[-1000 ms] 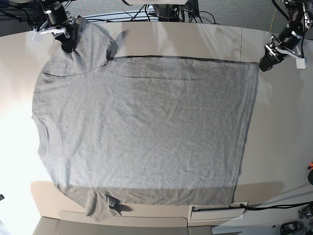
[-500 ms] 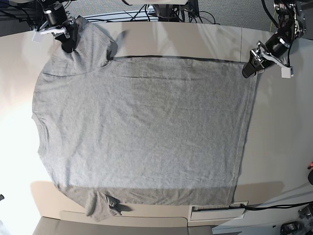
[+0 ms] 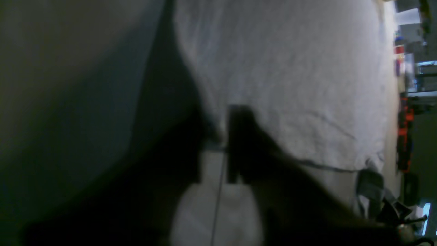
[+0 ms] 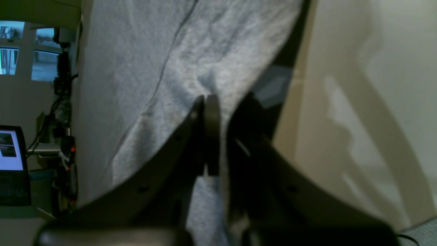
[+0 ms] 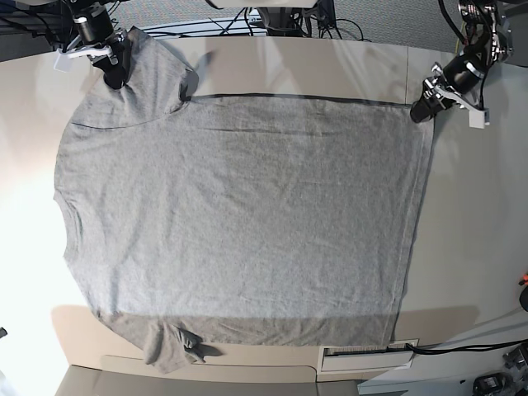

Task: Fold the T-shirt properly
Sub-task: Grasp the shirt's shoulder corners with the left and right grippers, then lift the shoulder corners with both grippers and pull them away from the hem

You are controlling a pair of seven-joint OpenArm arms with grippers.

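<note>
I have the T-shirt (image 5: 239,214) spread flat on the pale table (image 5: 470,247), covering most of it; its hem runs down the side nearest my left arm, one sleeve (image 5: 148,74) reaches toward the far corner and the other sleeve (image 5: 169,345) droops over the near edge of the table, a little bunched.

My right gripper (image 5: 115,76) sits on the far sleeve; in its wrist view the right gripper (image 4: 218,102) has grey cloth running up between the dark fingers (image 4: 208,136), so I read the jaws as pinching the sleeve fabric, the cloth puckered just above the tips.

My left gripper (image 5: 421,111) is at the far hem corner, touching or just over the edge of the shirt; the wrist view there is dark and blurred (I can only make out two black fingers (image 3: 239,143) with a pale strip between them), so the jaws look slightly apart with the tips at the cloth edge, though I cannot tell if any fabric lies between them.

Around the work: cables (image 5: 272,25) trail behind the far edge of the table; a white labelled strip (image 5: 367,356) lies at the near edge beside the hem; a screen (image 4: 12,150) glows off to the side in the right wrist view.
</note>
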